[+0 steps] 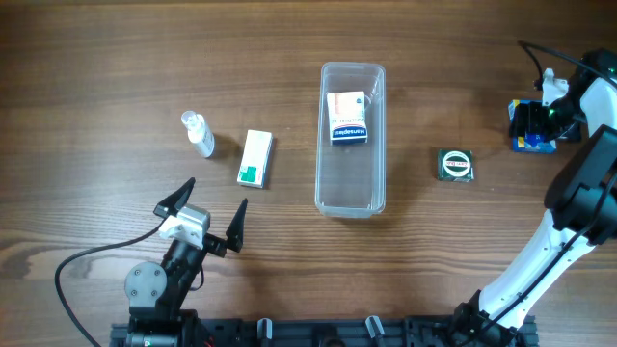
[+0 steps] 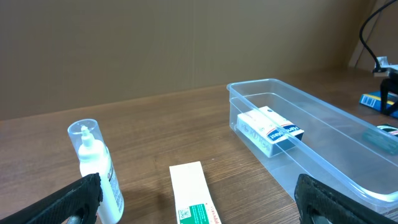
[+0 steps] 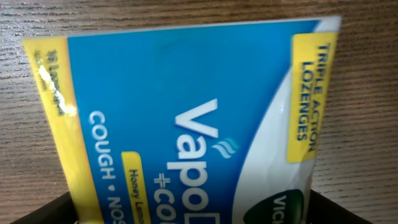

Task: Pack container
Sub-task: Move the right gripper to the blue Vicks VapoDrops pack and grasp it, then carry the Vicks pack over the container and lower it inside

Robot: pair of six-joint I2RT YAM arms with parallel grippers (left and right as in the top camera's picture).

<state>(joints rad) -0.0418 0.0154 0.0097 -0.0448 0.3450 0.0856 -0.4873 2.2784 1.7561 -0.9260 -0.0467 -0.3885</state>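
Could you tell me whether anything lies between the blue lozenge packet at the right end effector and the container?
Only a small dark tin lies between the lozenge packet and the container, slightly nearer the robot than the straight path; a lifted carry would probably clear it.

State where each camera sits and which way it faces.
Overhead: above the table, looking straight down at the container; both arms show, left tool bottom left, right tool far right.
Left wrist: low, facing across the table at bottle and container; its fingertips fill bottom corners.
Right wrist: pointing down, close on a blue lozenge packet; fingertips at bottom corners.
Shared: overhead and left wrist both show bottle, container.
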